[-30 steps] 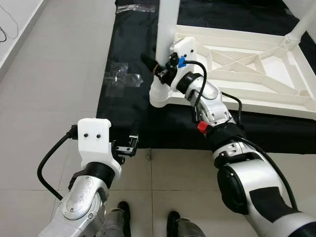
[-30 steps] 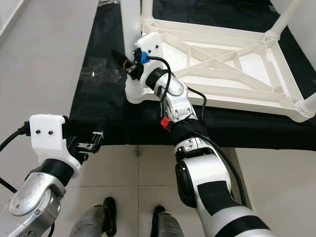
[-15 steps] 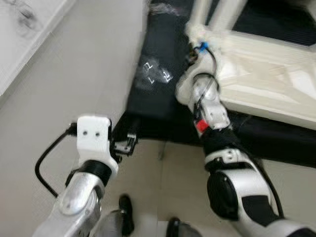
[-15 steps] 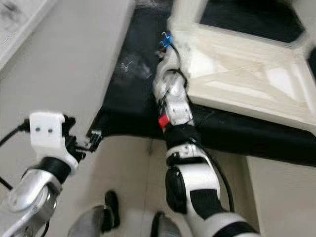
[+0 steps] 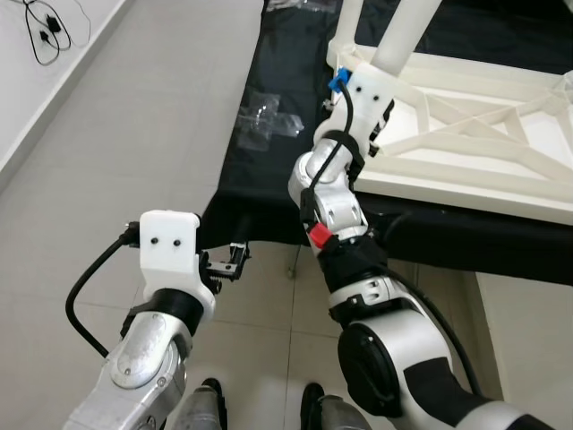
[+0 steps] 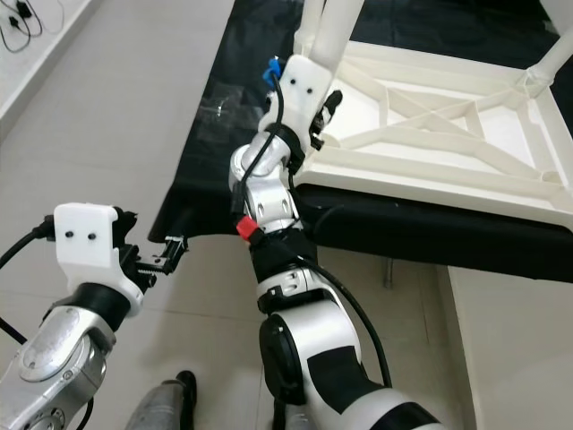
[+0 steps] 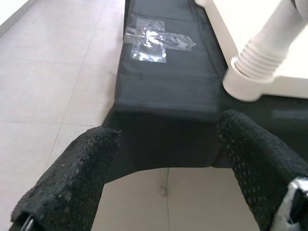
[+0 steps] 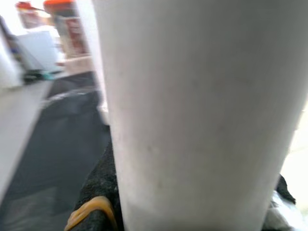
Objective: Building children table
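Observation:
The white children's table (image 5: 466, 134) lies upside down on a black cloth (image 5: 269, 179), its frame braces facing up. A white table leg (image 5: 407, 36) rises at the near left corner. Its ribbed base (image 7: 255, 72) rests by the frame. My right gripper (image 5: 383, 115) reaches to that corner and is shut on the table leg (image 8: 202, 110), with a black finger on each side of it. My left gripper (image 5: 228, 266) hovers high over the tiled floor by the cloth's edge. It is open (image 7: 166, 130) with nothing between its fingers.
A second white leg (image 5: 349, 18) stands just left of the held one. Strips of clear tape lie on the cloth. A black cable (image 5: 45, 27) is against the far left wall. Bare grey tiles (image 5: 134, 134) spread to the left.
The whole picture shifted and blurred, so the camera moved. My right gripper stays on the leg at the table corner. The left gripper remains open by the cloth's edge.

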Tool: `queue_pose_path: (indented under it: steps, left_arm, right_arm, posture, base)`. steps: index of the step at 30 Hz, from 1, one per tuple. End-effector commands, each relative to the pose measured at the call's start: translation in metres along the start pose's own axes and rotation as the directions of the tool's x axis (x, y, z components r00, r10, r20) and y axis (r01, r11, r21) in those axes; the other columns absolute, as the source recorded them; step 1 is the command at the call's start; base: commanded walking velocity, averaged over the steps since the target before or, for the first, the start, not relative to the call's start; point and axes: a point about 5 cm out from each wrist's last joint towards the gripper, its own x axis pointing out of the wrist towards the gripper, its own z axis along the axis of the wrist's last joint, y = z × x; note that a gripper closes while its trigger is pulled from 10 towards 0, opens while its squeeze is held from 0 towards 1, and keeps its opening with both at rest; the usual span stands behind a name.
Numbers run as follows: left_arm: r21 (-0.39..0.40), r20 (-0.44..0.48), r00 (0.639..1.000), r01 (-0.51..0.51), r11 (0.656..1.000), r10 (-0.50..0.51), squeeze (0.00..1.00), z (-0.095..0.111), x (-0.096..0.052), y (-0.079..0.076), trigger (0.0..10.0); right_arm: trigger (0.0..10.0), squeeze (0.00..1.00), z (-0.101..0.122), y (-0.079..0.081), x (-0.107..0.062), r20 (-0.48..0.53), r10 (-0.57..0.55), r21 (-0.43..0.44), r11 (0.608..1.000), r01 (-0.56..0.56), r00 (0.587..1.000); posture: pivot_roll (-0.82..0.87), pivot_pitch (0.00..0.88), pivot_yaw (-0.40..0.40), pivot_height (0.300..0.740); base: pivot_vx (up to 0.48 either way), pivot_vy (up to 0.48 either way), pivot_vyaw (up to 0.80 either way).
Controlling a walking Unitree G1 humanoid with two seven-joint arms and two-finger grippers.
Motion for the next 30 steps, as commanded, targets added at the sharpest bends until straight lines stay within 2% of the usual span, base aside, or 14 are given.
queue_pose_path:
  steps: [1, 6, 7, 8, 11, 12, 14, 15, 17, 19, 21, 22, 23, 30]
  left_arm:
    - [0.001, -0.013, 1.0, -0.005, 1.0, 0.005, 0.0, -0.004, 0.0, 0.001, 10.0]
    - [0.003, -0.01, 1.0, -0.001, 1.0, 0.001, 0.0, -0.005, 0.002, 0.0, 10.0]
    - [0.0, -0.009, 1.0, 0.001, 1.0, -0.001, 0.0, -0.006, 0.004, 0.001, 10.0]
    - [0.0, -0.009, 1.0, 0.001, 1.0, -0.001, 0.0, -0.006, 0.004, 0.001, 10.0]
    - [0.007, -0.007, 1.0, 0.001, 1.0, -0.001, 0.0, -0.008, 0.009, 0.008, 10.0]
    - [0.007, -0.007, 1.0, 0.001, 1.0, -0.001, 0.0, -0.008, 0.009, 0.008, 10.0]
    - [0.026, -0.015, 1.0, 0.015, 1.0, -0.015, 0.0, -0.01, 0.012, 0.012, 10.0]
    - [0.026, -0.015, 1.0, 0.015, 1.0, -0.015, 0.0, -0.01, 0.012, 0.012, 10.0]
    - [0.069, -0.035, 0.999, 0.042, 0.997, -0.04, 0.0, -0.014, 0.017, 0.017, 10.0]
    - [0.069, -0.035, 0.999, 0.042, 0.997, -0.04, 0.0, -0.014, 0.017, 0.017, 10.0]
    - [0.092, -0.071, 0.985, 0.163, 0.982, -0.157, 0.0, -0.016, 0.026, 0.016, 10.0]
    - [0.092, -0.071, 0.985, 0.163, 0.982, -0.157, 0.0, -0.016, 0.026, 0.016, 10.0]
    - [0.103, -0.082, 0.978, 0.2, 0.974, -0.192, 1.0, -0.017, 0.028, 0.015, 10.0]
    - [0.255, -0.113, 0.955, 0.295, 0.921, -0.275, 1.0, -0.021, 0.032, 0.013, 10.0]
  right_arm:
    - [10.0, 0.0, -0.017, -0.004, 0.002, -0.069, 0.115, 0.087, 0.99, -0.109, 0.991]
    - [10.0, 0.0, 0.01, 0.002, 0.01, 0.032, 0.267, 0.182, 0.946, -0.268, 0.963]
    - [10.0, 0.0, 0.022, 0.005, 0.013, 0.067, 0.387, 0.228, 0.891, -0.392, 0.92]
    - [10.0, 0.0, 0.022, 0.005, 0.013, 0.067, 0.387, 0.228, 0.891, -0.392, 0.92]
    - [10.0, 0.0, 0.045, -0.003, 0.012, 0.17, 0.656, 0.249, 0.693, -0.676, 0.735]
    - [10.0, 0.0, 0.045, -0.003, 0.012, 0.17, 0.656, 0.249, 0.693, -0.676, 0.735]
    - [10.0, 0.0, 0.044, -0.012, 0.005, 0.168, 0.781, 0.287, 0.545, -0.788, 0.601]
    - [10.0, 0.0, 0.044, -0.012, 0.005, 0.168, 0.781, 0.287, 0.545, -0.788, 0.601]
    - [10.0, 0.0, 0.035, -0.021, -0.005, 0.172, 0.868, 0.367, 0.382, -0.848, 0.466]
    - [10.0, 0.0, 0.035, -0.021, -0.005, 0.172, 0.868, 0.367, 0.382, -0.848, 0.466]
    - [10.0, 0.0, 0.018, -0.028, -0.028, 0.165, 0.933, 0.379, 0.239, -0.894, 0.32]
    - [10.0, 0.0, 0.018, -0.028, -0.028, 0.165, 0.933, 0.379, 0.239, -0.894, 0.32]
    - [10.0, 0.0, 0.011, -0.028, -0.037, 0.15, 0.945, 0.37, 0.221, -0.902, 0.292]
    - [10.0, 0.0, -0.001, -0.027, -0.051, 0.128, 0.96, 0.399, 0.18, -0.899, 0.249]
  posture:
    - [0.17, 0.324, -0.063, 0.74]
    - [0.17, 0.31, -0.065, 0.74]
    - [0.17, 0.292, -0.068, 0.74]
    - [0.17, 0.292, -0.068, 0.74]
    - [0.15, 0.252, -0.074, 0.74]
    - [0.15, 0.252, -0.074, 0.74]
    - [0.15, 0.237, -0.072, 0.74]
    - [0.15, 0.237, -0.072, 0.74]
    - [0.14, 0.189, -0.074, 0.74]
    - [0.14, 0.189, -0.074, 0.74]
    - [0.13, 0.152, -0.073, 0.74]
    - [0.13, 0.152, -0.073, 0.74]
    - [0.13, 0.136, -0.068, 0.74]
    - [0.13, 0.117, -0.063, 0.74]
  base:
    - [0.0, 0.0, 0.0]
    - [0.0, 0.0, 0.0]
    - [0.0, 0.0, 0.0]
    - [0.0, 0.0, 0.0]
    - [0.0, 0.0, 0.0]
    - [0.0, 0.0, 0.0]
    - [0.0, 0.0, 0.0]
    - [0.0, 0.0, 0.0]
    - [0.0, 0.0, 0.0]
    - [0.0, 0.0, 0.0]
    - [0.0, 0.0, 0.0]
    - [0.0, 0.0, 0.0]
    - [0.0, 0.0, 0.0]
    - [0.0, 0.0, 0.0]
